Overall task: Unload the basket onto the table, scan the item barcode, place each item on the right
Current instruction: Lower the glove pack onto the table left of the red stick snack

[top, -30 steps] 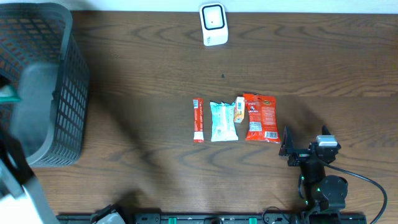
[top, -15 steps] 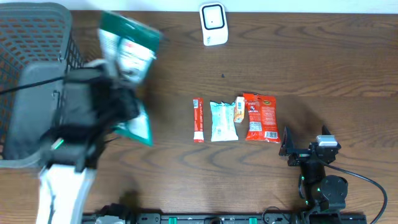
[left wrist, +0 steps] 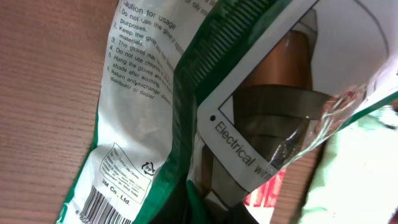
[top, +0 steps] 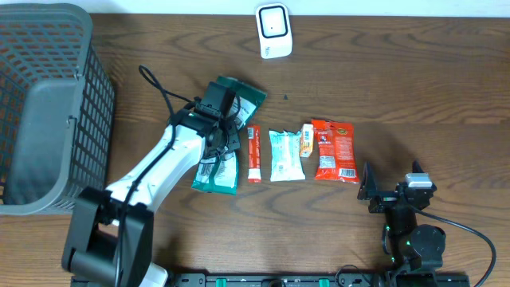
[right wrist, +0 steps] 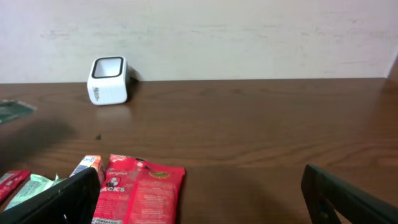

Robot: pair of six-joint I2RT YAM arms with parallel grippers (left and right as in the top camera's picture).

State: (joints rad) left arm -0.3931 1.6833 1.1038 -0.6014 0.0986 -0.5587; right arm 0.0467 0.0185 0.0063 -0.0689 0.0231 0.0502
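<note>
A green and white packet (top: 225,159) hangs in my left gripper (top: 221,127), which is shut on it just left of the row of items. The left wrist view is filled by this packet (left wrist: 155,112). Its printed back and a barcode (left wrist: 102,208) face the camera, and the fingers are mostly hidden behind the film. The white scanner (top: 273,30) stands at the table's far edge, well beyond the packet, and shows again in the right wrist view (right wrist: 109,79). My right gripper (top: 390,191) rests open near the front right, with nothing between its fingers (right wrist: 56,202).
A row lies mid-table: a red stick pack (top: 253,153), a pale green pack (top: 286,155), a small orange box (top: 307,139) and a red snack packet (top: 334,150). A large grey mesh basket (top: 88,119) fills the far left.
My left arm swung out of the basket area to the right, carrying the green packet. It now holds it low beside the red stick pack. The right arm has not moved.
</note>
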